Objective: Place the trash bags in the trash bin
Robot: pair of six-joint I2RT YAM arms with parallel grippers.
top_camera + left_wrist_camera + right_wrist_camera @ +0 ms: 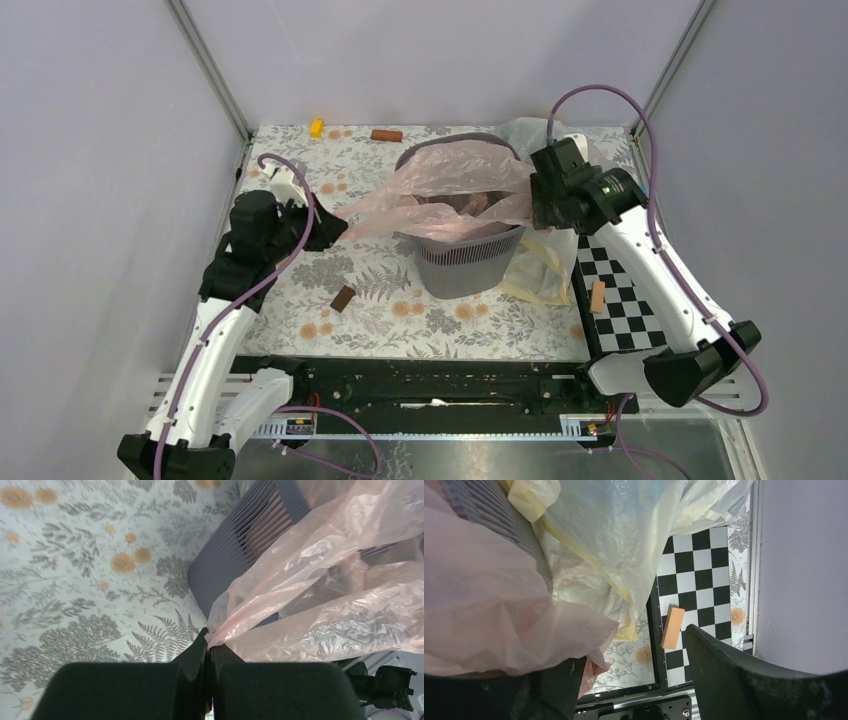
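I see the trash bags [450,175] as thin, crinkly, glossy pink film; the trash bin [465,268] is matt grey ribbed plastic; at its four o'clock, a smooth wooden block [598,296].

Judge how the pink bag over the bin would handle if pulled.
Probably very floppy: the pink bag sags and creases between the bin rim and the left hand pinching one end. Likely light for its size; the film is thin and see-through. It may slip free, as only a narrow bunch is pinched.
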